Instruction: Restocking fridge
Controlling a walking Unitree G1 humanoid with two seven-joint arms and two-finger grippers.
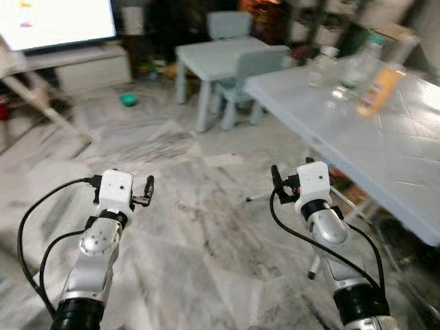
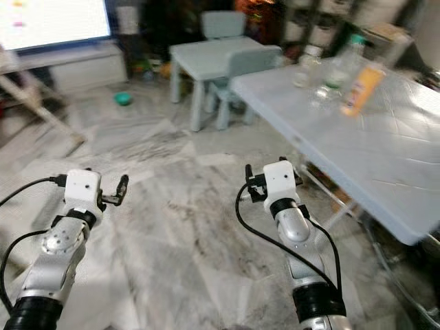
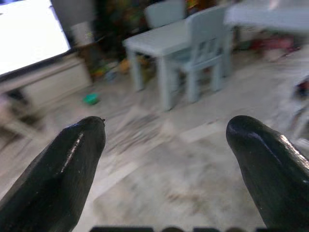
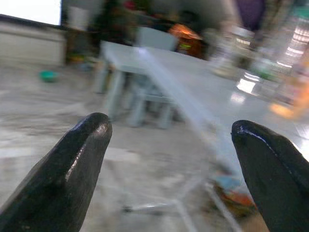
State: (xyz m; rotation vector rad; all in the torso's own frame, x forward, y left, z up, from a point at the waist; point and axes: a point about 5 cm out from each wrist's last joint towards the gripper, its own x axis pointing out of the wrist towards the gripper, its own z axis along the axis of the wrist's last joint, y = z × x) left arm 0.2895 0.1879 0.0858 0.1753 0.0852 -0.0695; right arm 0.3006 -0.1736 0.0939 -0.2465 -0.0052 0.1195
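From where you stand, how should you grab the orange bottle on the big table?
Probably around the middle of the orange bottle, coming from the table's near edge with the right gripper. It stands upright and tall beside other bottles, so a sideways pinch fits. It's blurry, though.

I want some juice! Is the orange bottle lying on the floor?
No, the orange bottle stands on the big white table beside clear bottles.

No text can be read anywhere. The orange bottle [image 1: 379, 88] on the table [image 1: 385, 148] is too blurred. The bright screen [image 1: 58, 22] far left shows only smudged marks.
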